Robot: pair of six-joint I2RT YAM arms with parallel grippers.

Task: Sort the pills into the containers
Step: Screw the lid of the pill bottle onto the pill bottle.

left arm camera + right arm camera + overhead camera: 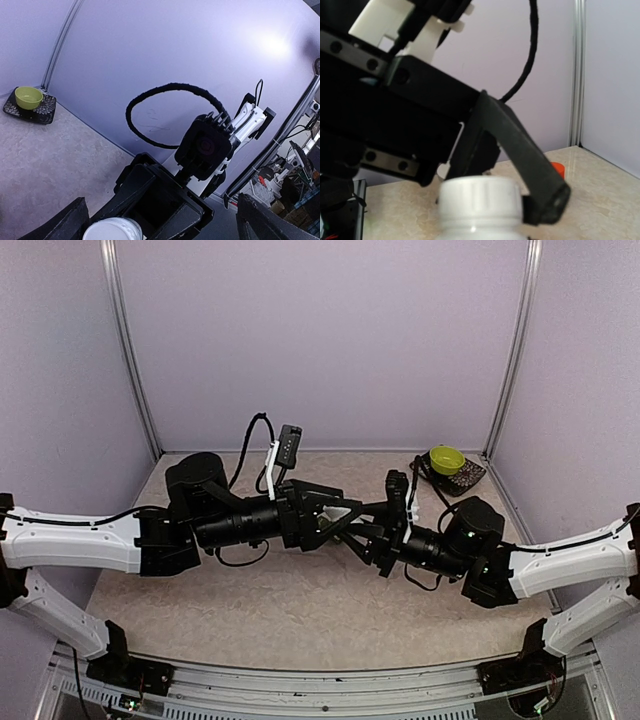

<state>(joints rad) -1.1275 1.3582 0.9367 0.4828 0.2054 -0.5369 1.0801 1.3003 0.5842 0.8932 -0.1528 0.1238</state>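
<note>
A white pill bottle (341, 512) is held above the table where the two arms meet. It fills the bottom centre of the right wrist view (479, 202), and my right gripper (374, 538) is shut on its body. My left gripper (338, 516) is open, with its fingers (530, 170) on either side of the ribbed white cap (113, 230). One finger touches the cap's side; the other stands well apart. No pills show. The dark green strip of containers is out of view.
A yellow-green bowl (447, 459) sits on a dark patterned tray (470, 478) at the back right corner, also in the left wrist view (28, 97). A small orange cap (558, 170) lies on the table. A black device (290, 445) sits on my left wrist.
</note>
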